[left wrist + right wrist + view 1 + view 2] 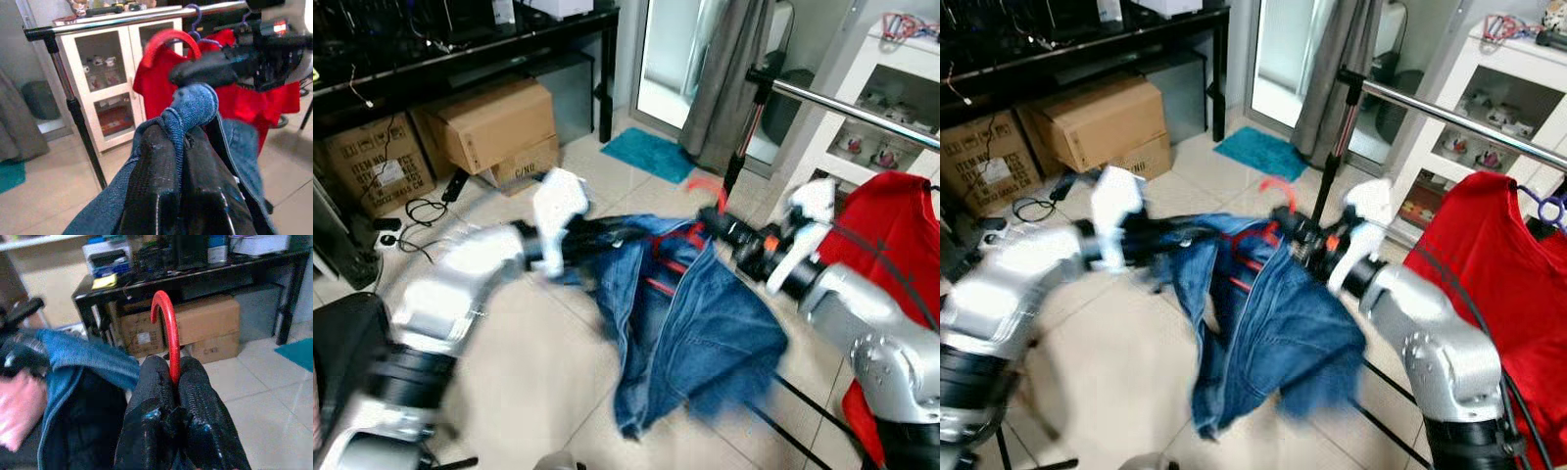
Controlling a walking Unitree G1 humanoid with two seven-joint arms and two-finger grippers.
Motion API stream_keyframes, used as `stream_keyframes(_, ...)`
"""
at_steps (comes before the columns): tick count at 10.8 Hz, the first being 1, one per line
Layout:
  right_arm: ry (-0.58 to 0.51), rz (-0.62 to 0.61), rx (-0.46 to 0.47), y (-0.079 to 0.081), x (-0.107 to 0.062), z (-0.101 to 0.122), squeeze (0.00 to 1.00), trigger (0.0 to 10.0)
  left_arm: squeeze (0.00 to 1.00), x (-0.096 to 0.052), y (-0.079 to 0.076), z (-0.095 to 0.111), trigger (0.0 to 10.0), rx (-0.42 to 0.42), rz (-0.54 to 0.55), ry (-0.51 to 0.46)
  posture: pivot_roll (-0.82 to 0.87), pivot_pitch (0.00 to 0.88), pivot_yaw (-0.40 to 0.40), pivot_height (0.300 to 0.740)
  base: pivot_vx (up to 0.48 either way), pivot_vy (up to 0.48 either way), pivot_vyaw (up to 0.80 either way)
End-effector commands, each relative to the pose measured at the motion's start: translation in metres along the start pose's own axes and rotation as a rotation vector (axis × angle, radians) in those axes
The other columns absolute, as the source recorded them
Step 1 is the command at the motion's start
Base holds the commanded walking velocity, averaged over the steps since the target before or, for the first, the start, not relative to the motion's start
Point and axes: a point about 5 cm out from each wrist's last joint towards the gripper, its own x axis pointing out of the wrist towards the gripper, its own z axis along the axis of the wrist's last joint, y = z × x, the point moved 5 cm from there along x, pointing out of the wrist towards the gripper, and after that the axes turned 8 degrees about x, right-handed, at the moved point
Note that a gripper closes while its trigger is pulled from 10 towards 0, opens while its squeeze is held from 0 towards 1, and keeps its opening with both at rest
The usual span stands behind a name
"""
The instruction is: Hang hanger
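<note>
Hanger point(165, 328) – red, carrying denim jacket | right gripper point(172, 377) clamped on hook | left gripper point(178, 147) pinching denim | rail point(847, 106) not yet reached – hanging remains

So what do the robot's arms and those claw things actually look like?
Both arms are chunky, rounded silver shells with black rings at the joints. The right arm has a white casing and a small orange mark near the wrist; the left arm carries a white casing too. Each ends in a gripper, left and right, of two long black fingers with a rough, textured surface.
</note>
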Motion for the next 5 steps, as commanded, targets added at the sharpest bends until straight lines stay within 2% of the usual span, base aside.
stream_keyframes(1, 0.048, -0.011, -0.044, -0.007, -0.008, -0.009, 0.0, 0.0, 0.0, -0.012, 0.025, 0.015, 0.0, 0.054, 0.089, -0.011, 0.17, 0.0, -0.031, 0.74, 0.0, 0.0, 0.0)
stream_keyframes(2, 0.047, 0.047, -0.044, -0.002, -0.015, -0.01, 0.0, 0.0, 0.0, -0.03, 0.053, 0.007, 0.0, 0.088, 0.219, 0.083, 0.17, 0.0, -0.029, 0.74, 0.0, 0.0, 0.0)
stream_keyframes(3, 0.039, 0.075, -0.027, -0.001, -0.021, -0.008, 0.0, 0.0, 0.0, -0.044, 0.07, 0.001, 0.0, 0.106, 0.305, 0.147, 0.17, 0.0, -0.029, 0.74, 0.0, 0.0, 0.0)
stream_keyframes(4, 0.026, 0.115, 0.002, -0.002, -0.032, -0.004, 0.0, 0.0, 0.0, -0.07, 0.092, -0.006, 0.0, 0.129, 0.399, 0.238, 0.17, 0.0, -0.028, 0.74, 0.0, 0.0, 0.0)
stream_keyframes(5, 0.004, 0.137, 0.025, -0.003, -0.039, 0.0, 0.0, 0.0, 0.0, -0.085, 0.104, -0.009, 0.0, 0.136, 0.459, 0.281, 0.17, 0.0, -0.028, 0.74, 0.0, 0.0, 0.0)
